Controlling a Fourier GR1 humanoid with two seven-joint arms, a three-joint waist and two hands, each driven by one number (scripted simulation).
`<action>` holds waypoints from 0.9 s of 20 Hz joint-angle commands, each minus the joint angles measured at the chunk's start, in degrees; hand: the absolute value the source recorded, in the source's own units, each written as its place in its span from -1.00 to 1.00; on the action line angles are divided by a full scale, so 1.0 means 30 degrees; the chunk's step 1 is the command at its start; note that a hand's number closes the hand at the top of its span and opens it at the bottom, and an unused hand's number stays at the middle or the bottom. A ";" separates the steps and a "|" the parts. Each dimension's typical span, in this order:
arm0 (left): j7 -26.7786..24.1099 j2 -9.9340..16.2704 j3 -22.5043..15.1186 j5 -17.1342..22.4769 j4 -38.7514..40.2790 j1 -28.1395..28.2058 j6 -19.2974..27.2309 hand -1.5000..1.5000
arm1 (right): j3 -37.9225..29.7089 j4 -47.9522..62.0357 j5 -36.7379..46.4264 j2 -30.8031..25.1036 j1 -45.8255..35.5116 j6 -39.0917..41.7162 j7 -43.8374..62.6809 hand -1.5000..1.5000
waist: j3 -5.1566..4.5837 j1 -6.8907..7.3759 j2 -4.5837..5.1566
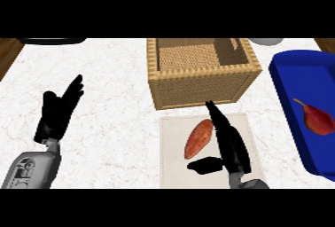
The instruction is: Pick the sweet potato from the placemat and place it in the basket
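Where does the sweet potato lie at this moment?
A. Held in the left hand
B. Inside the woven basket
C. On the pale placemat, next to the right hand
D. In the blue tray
C: the sweet potato lies flat on the placemat, just left of the open right hand, in front of the basket.

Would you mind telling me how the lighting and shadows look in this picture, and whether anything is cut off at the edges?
Head view: the light is even, with no glare on the counter; the basket is darker inside along its right wall; no distinct shadow shows beneath the right hand, the sweet potato or the left hand; the blue tray is cut off by the right edge.
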 commanded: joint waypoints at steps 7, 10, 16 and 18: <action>-0.1210 -0.0533 0.0592 -0.0721 0.1162 0.0094 -0.0201 0.00 | 0.2151 0.1264 0.0679 0.0278 -0.0286 -0.1704 0.0308 1.00 | -0.0003 0.0001 0.0003; -0.0736 -0.0659 0.0192 -0.0947 0.0510 0.0209 -0.0175 0.00 | 0.0937 0.3497 0.2224 0.0266 -0.2192 -0.2001 -0.0197 1.00 | -0.0001 0.0071 0.0011; -0.1237 -0.1472 0.0226 -0.1323 0.2257 -0.0977 0.0358 0.00 | 0.0551 0.3070 0.3876 0.0021 -0.1995 -0.1659 -0.0870 1.00 | -0.0004 -0.0025 0.0020; -0.0317 -0.0468 0.0822 -0.0536 0.1296 -0.1213 -0.0598 0.00 | 0.2832 0.3825 0.5420 0.0253 -0.3925 -0.1588 0.2871 1.00 | -0.0013 0.0278 0.0035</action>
